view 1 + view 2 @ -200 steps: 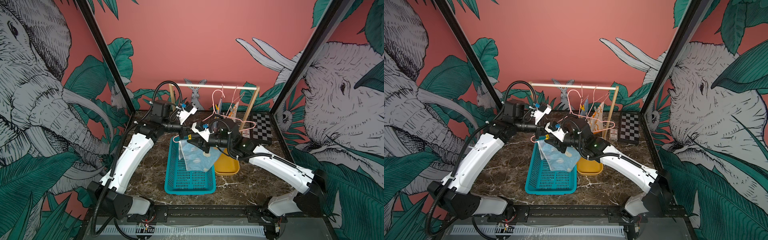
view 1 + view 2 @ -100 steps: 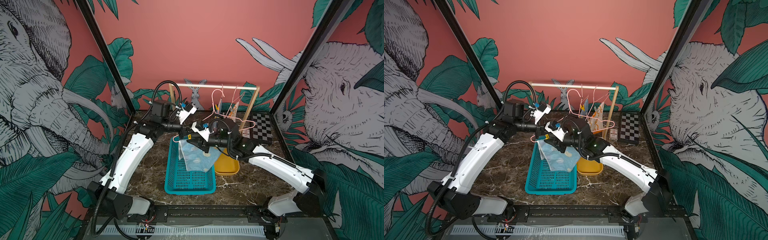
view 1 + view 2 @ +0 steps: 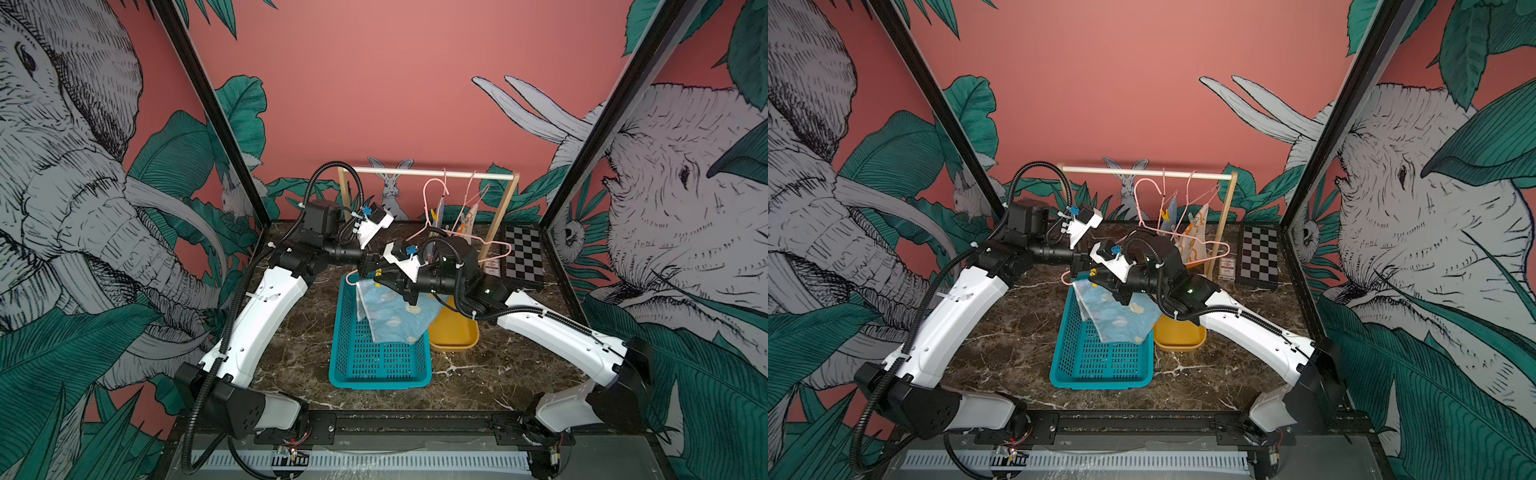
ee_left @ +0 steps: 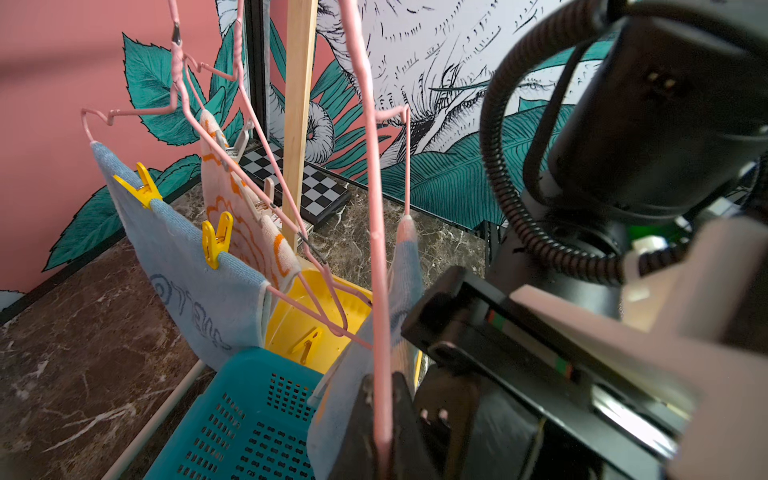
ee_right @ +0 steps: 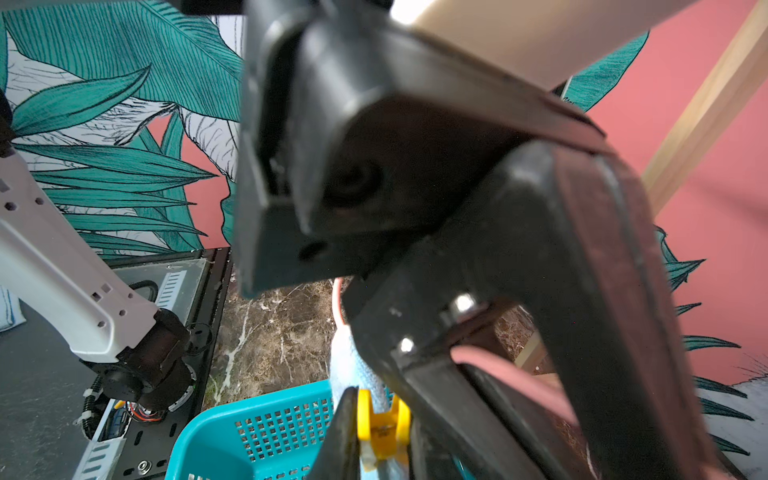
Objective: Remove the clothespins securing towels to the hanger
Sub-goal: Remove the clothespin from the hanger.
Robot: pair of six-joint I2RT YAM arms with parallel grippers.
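Note:
My left gripper [image 4: 382, 399] is shut on the wire of a pink hanger [image 4: 376, 249], holding it above the teal basket [image 3: 378, 365]. A light blue spotted towel [image 3: 390, 316] hangs from that hanger into the basket. A yellow clothespin [image 5: 380, 432] clips it to the wire, and my right gripper [image 5: 382, 415] is shut on the clothespin's two handles. On the rack, a blue towel [image 4: 195, 266] carries two yellow clothespins [image 4: 218, 241], and a cream towel [image 4: 237, 208] carries beige ones [image 4: 239, 145].
A yellow bin [image 3: 453, 332] to the right of the basket holds a loose yellow clothespin [image 4: 307, 340]. The wooden rack [image 3: 428, 172] stands at the back with two more pink hangers. A checkerboard [image 3: 523, 253] lies at the back right.
The right gripper's jaws have narrowed onto the yellow clothespin. Both arms and the held hanger have stayed almost in place.

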